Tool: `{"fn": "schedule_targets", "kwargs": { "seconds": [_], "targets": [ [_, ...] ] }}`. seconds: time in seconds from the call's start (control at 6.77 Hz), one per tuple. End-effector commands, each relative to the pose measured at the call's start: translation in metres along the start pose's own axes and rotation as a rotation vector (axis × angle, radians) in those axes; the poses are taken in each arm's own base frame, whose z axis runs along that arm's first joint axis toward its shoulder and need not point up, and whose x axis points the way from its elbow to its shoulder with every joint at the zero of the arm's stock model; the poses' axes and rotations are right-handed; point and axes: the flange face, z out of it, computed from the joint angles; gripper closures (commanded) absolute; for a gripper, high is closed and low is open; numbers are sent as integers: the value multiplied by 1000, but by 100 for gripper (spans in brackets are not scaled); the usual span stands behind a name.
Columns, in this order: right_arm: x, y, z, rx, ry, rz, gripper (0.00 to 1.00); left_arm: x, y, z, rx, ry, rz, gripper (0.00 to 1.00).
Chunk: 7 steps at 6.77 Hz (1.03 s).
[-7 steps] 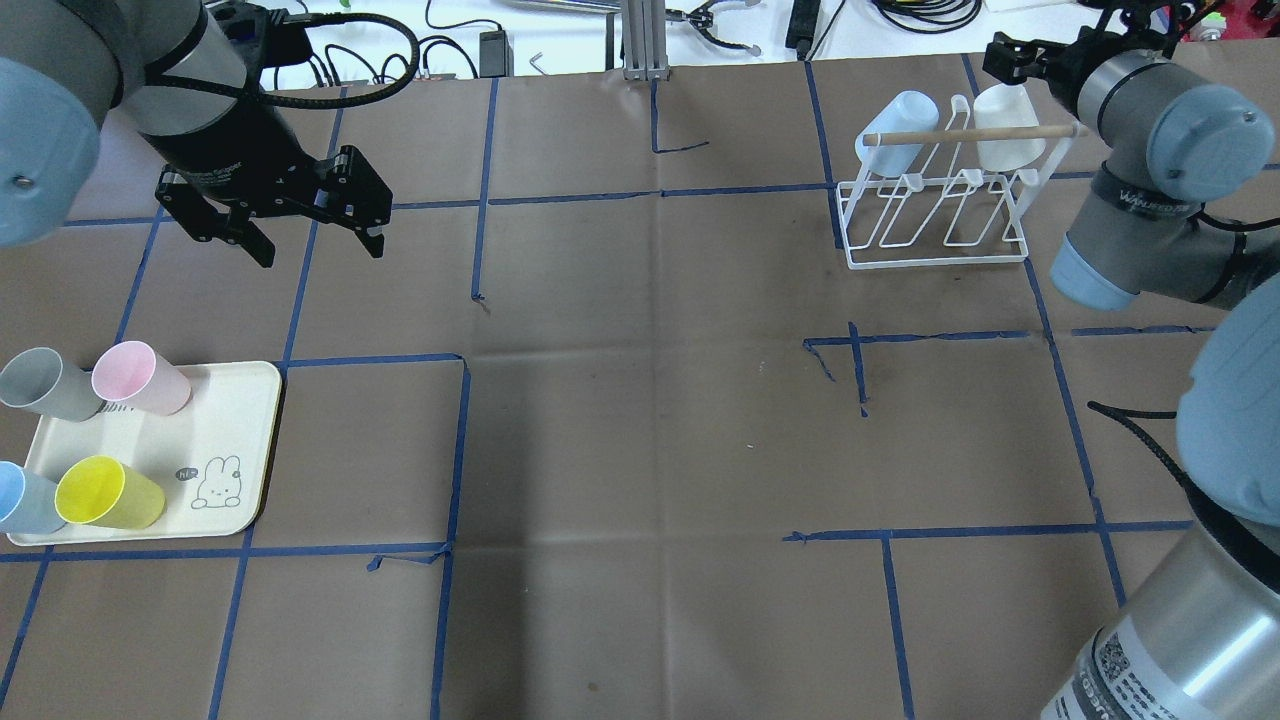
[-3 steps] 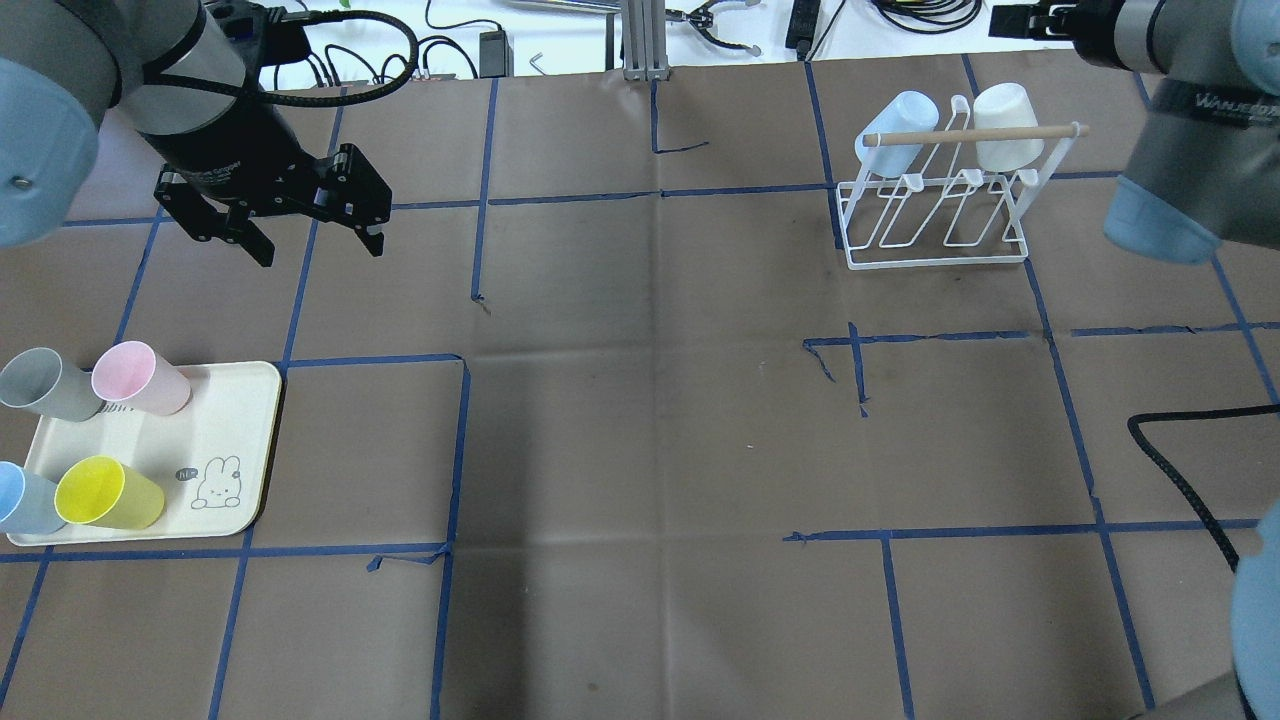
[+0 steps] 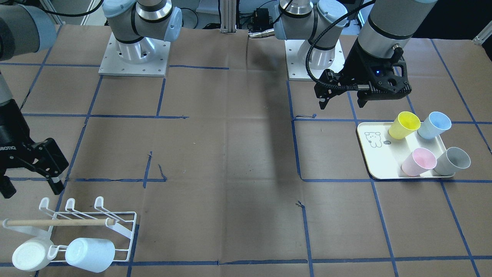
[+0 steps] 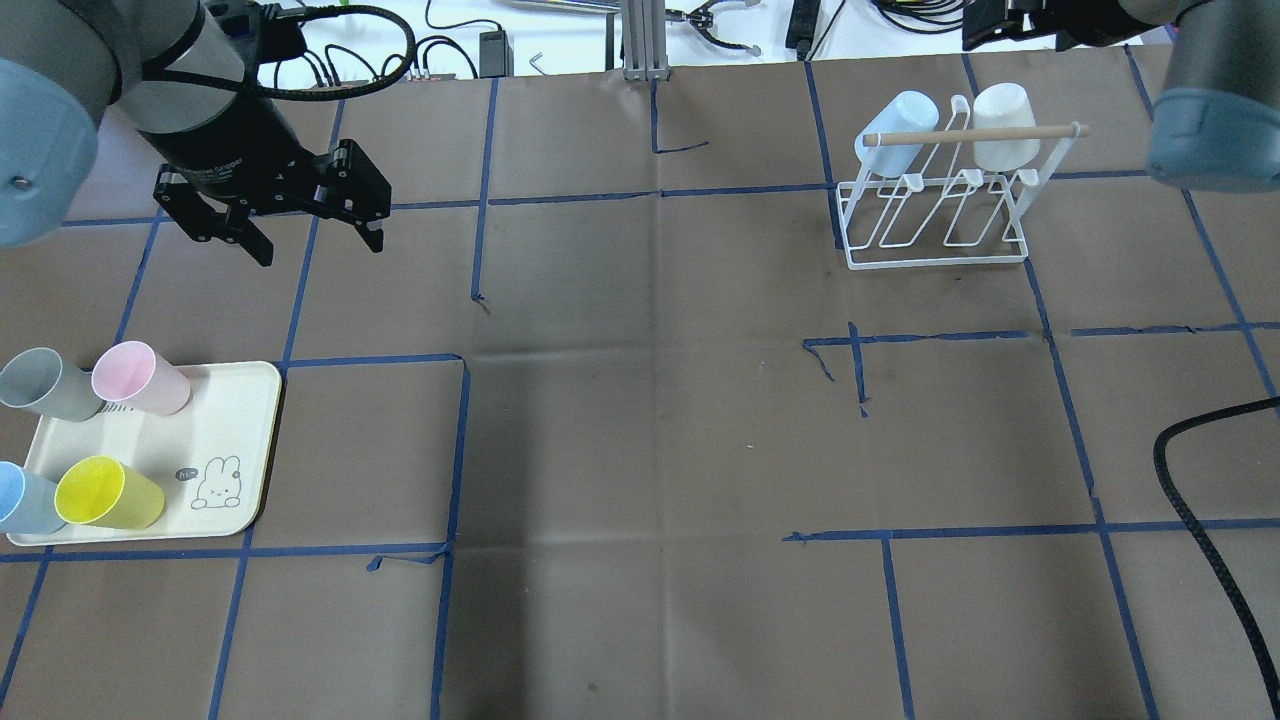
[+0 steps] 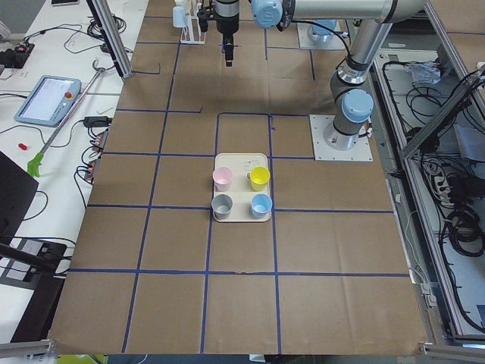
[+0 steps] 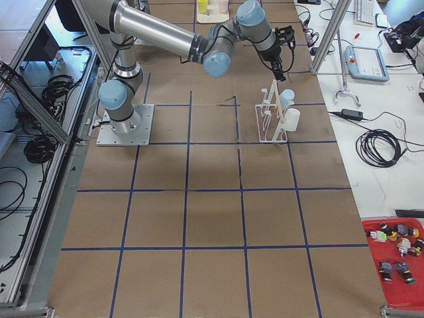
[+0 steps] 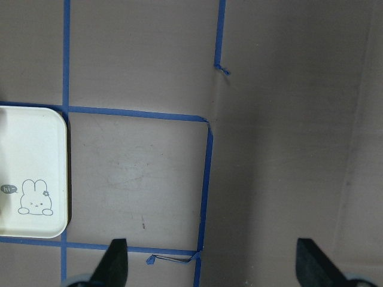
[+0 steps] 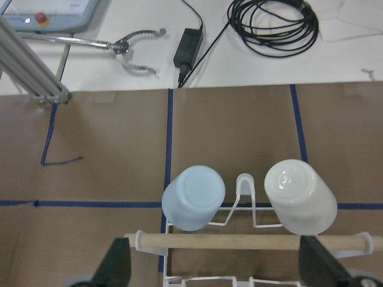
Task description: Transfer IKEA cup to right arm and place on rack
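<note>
Brown-papered table (image 4: pixel 640 420), blue tape grid. Rack (image 4: pixel 935 262): white wire, wooden dowel (image 4: pixel 970 133), far right; pale blue cup (image 4: pixel 897 130) and white cup (image 4: pixel 1005 125) inverted on far row. Cream tray (image 4: pixel 235 410), near left: pink cup (image 4: pixel 140 378), grey cup (image 4: pixel 40 385), yellow cup (image 4: pixel 108 493), blue cup (image 4: pixel 20 500), mouths up. Left gripper (image 4: pixel 318 250): fingers apart, empty, beyond tray. Right gripper (image 3: pixel 32 190): fingers apart, empty, raised near rack.

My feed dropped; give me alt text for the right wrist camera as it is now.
A pale blue cup and a white cup sit upside down on the white wire rack, beyond its wooden dowel. The right gripper is open and empty, its fingers at the bottom corners.
</note>
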Motion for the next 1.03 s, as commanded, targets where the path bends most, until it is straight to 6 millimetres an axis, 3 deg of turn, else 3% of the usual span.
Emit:
{"fn": "schedule_targets", "kwargs": {
  "seconds": [0.0,0.15,0.44,0.59,0.89],
  "targets": [
    [-57,7,-12,-202,-70,-34,0,0,-1,0,2,0,4,1],
    [-77,25,-28,-299,-74,-45,0,0,-1,0,2,0,7,1],
    [-97,47,-77,-363,-66,17,0,0,-1,0,2,0,11,1],
    [-99,60,-83,-444,-70,37,0,0,-1,0,2,0,13,1],
    [-105,68,-80,-475,-53,33,0,0,-1,0,0,0,11,1]
  ]
}}
